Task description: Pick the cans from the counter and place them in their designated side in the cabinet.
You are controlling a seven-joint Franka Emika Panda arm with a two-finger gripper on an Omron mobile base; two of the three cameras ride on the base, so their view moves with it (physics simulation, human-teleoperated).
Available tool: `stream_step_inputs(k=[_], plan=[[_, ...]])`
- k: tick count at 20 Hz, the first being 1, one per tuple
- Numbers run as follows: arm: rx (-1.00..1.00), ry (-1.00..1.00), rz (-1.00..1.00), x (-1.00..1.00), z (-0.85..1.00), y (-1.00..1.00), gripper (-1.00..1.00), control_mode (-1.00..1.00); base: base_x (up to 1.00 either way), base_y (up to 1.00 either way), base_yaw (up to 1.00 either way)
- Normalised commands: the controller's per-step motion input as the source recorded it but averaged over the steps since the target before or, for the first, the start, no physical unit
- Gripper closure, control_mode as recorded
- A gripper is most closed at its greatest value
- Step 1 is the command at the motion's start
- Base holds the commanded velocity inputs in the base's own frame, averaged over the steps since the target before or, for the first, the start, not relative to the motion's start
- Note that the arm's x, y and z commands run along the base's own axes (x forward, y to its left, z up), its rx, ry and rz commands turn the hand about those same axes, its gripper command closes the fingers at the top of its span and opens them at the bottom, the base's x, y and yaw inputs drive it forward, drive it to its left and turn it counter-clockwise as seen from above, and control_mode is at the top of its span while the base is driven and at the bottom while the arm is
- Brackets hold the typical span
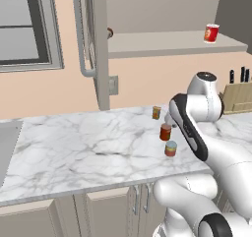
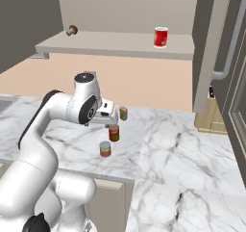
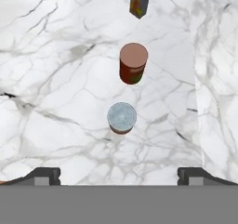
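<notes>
While pincer (image 3: 119, 175) gapes released | cylindrical dark-red can (image 3: 133, 63), teal-topped can (image 3: 122, 118) | veined marble counter (image 3: 56, 79)

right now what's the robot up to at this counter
The arm hangs over the white marble counter with its pincer open and holding nothing. Below it stand the two cans, both untouched: a shorter teal-topped can nearest the pincer and a taller dark red can beyond it. A small orange-topped box stands farther back. Up in the open cabinet a bright red can sits on the shelf. Nothing has been picked up yet.
</notes>
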Motion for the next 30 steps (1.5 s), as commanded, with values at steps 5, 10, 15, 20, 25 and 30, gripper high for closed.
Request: stream_step_inputs(k=[5, 10, 15, 20, 25, 30], plan=[[0.0, 0.0, 0.02, 0.1, -0.14, -0.01, -1.0, -1.0, 0.0, 0.0, 0.0], [0.0, 0.0, 0.02, 0.06, -0.16, 0.0, -1.0, -1.0, 0.0, 0.0, 0.0], [0.0, 0.0, 0.02, 0.04, -0.18, 0.0, -1.0, -1.0, 0.0, 0.0, 0.0], [0.0, 0.0, 0.01, 0.0, -0.16, 0.0, -1.0, -1.0, 0.0, 0.0, 0.0], [0.0, 0.0, 0.01, 0.02, -0.16, -0.01, -1.0, -1.0, 0.0, 0.0, 0.0], [0.0, 0.0, 0.02, 0.05, -0.15, 0.0, -1.0, -1.0, 0.0, 0.0, 0.0]])
